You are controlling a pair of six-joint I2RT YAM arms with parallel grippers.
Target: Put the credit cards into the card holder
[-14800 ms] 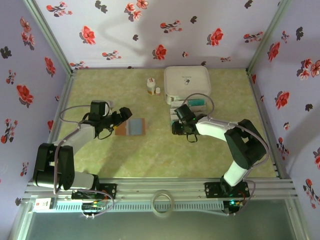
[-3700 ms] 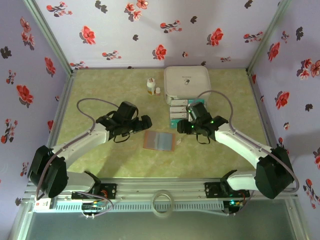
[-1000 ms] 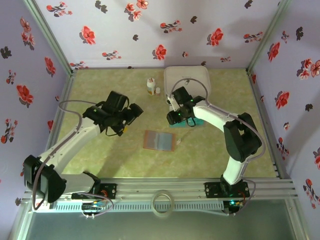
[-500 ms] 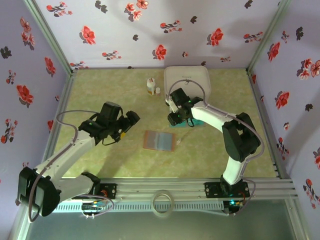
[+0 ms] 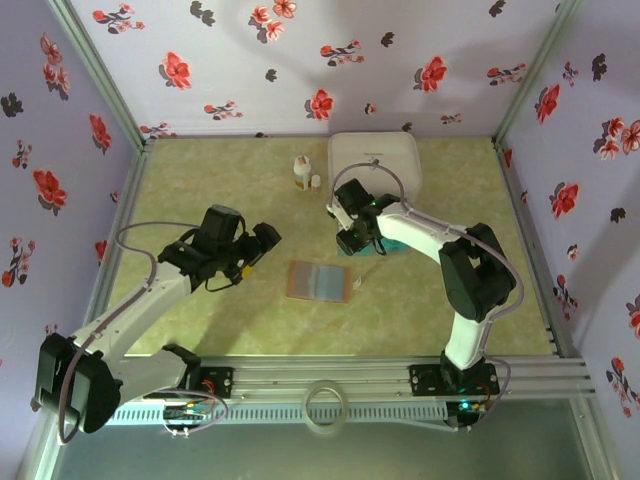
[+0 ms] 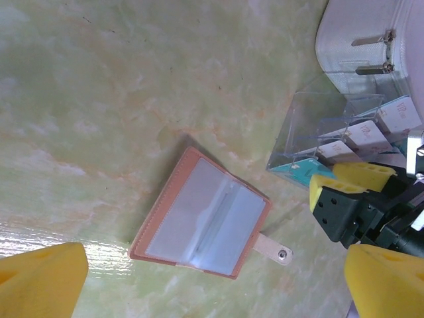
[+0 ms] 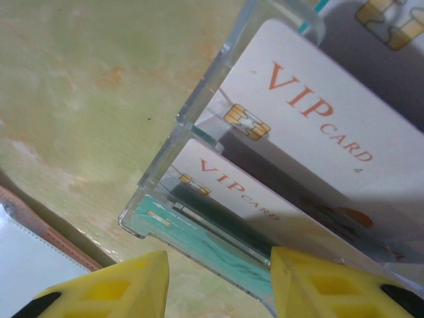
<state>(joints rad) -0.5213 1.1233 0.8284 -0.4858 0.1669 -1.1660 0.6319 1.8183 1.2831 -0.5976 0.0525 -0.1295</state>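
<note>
**Teal and white credit cards in the clear rack, brown card holder lying open**

So the cards are all standing upright in a clear rack, one behind the other. On the right wrist cam you can read "VIP CARD" in orange on two white ones, each with a gold chip. A teal card sits in the slot closest to the right gripper. That gripper's yellow fingers are spread apart, and the near end of the rack, teal card included, sits right in the gap ahead of them. Can't tell if either finger actually touches the plastic.

The holder is flat on the green marbled table, pale blue-grey inside facing up with a brown rim around it. Its little snap tab sticks out toward the rack. From the right gripper it's near but apart: just a brown corner showing off to the side of one finger.

The left gripper hangs over the table with its fingers wide apart. The open holder lies below it, pretty much between the two fingers. The rack and the right gripper's black body are off past one of those fingers.

Beyond the rack from there is a big white box, just beside the rack. In the overhead view two small white bottles stand next to that box, not far from the right gripper.
</note>
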